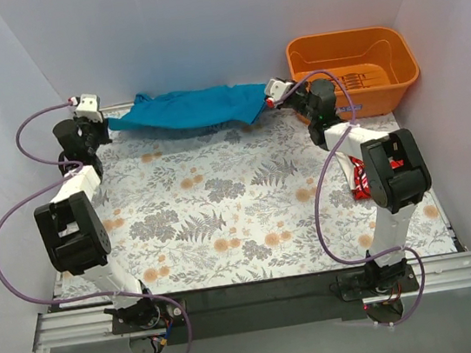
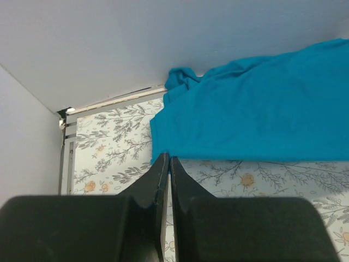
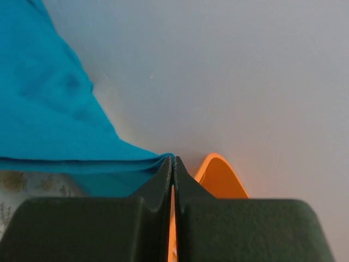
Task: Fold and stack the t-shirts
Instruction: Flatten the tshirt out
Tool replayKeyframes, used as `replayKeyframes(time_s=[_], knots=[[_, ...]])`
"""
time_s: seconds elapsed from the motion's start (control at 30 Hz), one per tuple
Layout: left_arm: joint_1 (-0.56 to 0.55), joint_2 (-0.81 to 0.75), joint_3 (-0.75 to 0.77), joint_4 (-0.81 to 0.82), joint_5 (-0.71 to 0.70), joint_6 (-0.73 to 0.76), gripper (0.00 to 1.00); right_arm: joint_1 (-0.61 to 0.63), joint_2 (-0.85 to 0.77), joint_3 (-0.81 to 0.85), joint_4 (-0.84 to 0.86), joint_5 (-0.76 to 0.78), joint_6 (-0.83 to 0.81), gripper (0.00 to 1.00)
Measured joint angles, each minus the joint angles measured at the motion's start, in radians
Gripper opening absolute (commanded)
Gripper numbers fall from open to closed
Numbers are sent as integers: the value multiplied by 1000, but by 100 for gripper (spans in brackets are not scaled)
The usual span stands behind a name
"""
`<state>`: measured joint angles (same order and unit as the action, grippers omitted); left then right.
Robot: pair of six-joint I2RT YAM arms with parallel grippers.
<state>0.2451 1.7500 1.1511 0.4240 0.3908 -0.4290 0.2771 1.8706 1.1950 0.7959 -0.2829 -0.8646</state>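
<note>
The teal-blue t-shirt (image 1: 186, 109) hangs stretched along the far edge of the table between my two grippers. My left gripper (image 1: 109, 122) is shut on its left end; in the left wrist view the jaws (image 2: 168, 159) pinch the lower corner of the cloth (image 2: 256, 114). My right gripper (image 1: 269, 97) is shut on its right end; in the right wrist view the jaws (image 3: 173, 160) pinch a bunched corner of the cloth (image 3: 49, 109). The red item with white lettering (image 1: 360, 180) lies at the right, mostly hidden behind my right arm.
An orange plastic basket (image 1: 397, 75) stands at the back right, just beyond my right gripper; its rim shows in the right wrist view (image 3: 218, 177). A flower-patterned cloth (image 1: 222, 205) covers the table. White walls close in the back and both sides.
</note>
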Motion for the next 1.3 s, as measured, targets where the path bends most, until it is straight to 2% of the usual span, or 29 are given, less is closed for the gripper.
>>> replayKeyframes(time_s=[0.13, 0.27, 0.4, 0.5, 0.73, 0.97, 1.1, 1.3], knots=[[0, 0, 38, -69, 21, 6, 0, 0, 0, 67, -34, 1, -1, 1], [0, 28, 178, -128, 14, -19, 0, 0, 1, 211, -37, 22, 5, 1], [17, 28, 299, -100, -17, -114, 0, 0, 1, 353, -35, 71, 31, 1], [48, -5, 373, -63, -47, -183, 0, 0, -31, 401, -38, 105, 55, 1], [82, -237, 396, 26, -105, -244, 0, 2, -212, 455, -37, 128, 80, 1], [83, -470, 399, 134, -169, -210, 0, 4, -393, 536, 21, 127, 73, 1], [83, -482, 436, 157, -182, -178, 0, 4, -411, 563, 62, 117, 58, 1], [83, -372, 464, 118, -143, -155, 0, 4, -303, 563, 66, 93, 53, 1]])
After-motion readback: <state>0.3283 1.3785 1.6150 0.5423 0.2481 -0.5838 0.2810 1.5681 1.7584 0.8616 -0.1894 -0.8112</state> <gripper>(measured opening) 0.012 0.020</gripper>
